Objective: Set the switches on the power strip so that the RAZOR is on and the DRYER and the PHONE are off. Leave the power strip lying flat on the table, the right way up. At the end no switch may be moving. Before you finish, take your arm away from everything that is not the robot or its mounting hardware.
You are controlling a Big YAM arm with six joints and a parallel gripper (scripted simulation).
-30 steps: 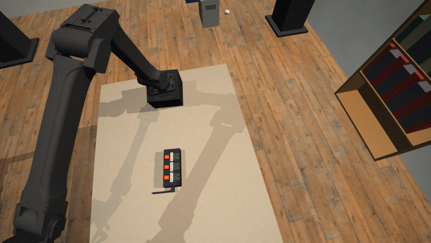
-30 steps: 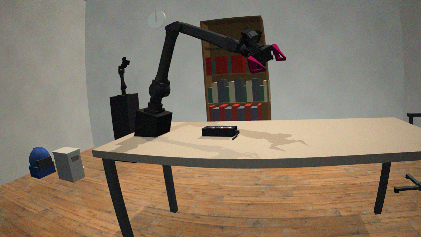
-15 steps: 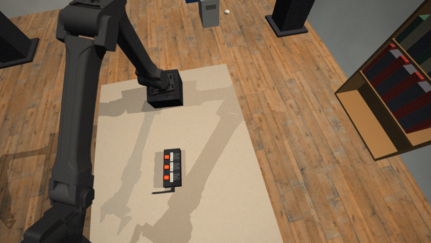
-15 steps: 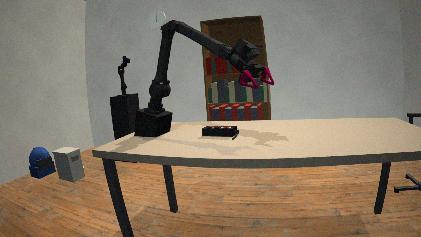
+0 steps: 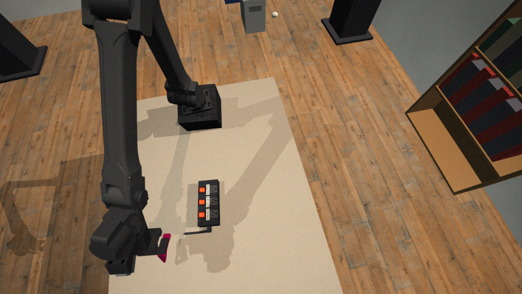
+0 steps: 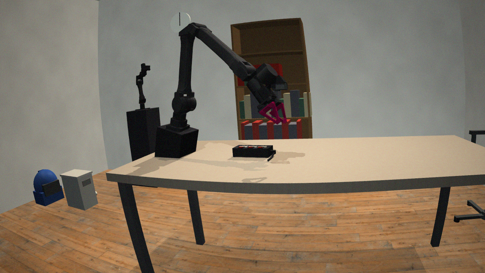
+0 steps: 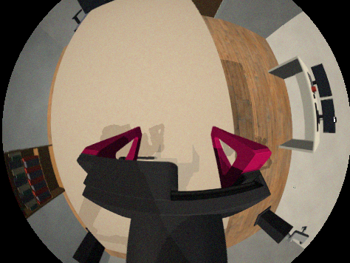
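Now hovering lower left of top view, gripper (image 5: 163,247) jaws released, empty; power strip (image 5: 208,202) mid-frame on counter (image 5: 255,219); descend slowly, press switches individually.

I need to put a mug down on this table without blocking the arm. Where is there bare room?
Bare table stretches from the power strip to the far end in the exterior view. It is crowded between the arm's base and the strip, where the open gripper hangs above.

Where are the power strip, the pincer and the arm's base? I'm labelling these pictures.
power strip (image 5: 213,204), top view, its black socket side.
pincer (image 6: 275,114), exterior view, midway between the magenta fingertips.
arm's base (image 5: 215,122), top view, free corner.
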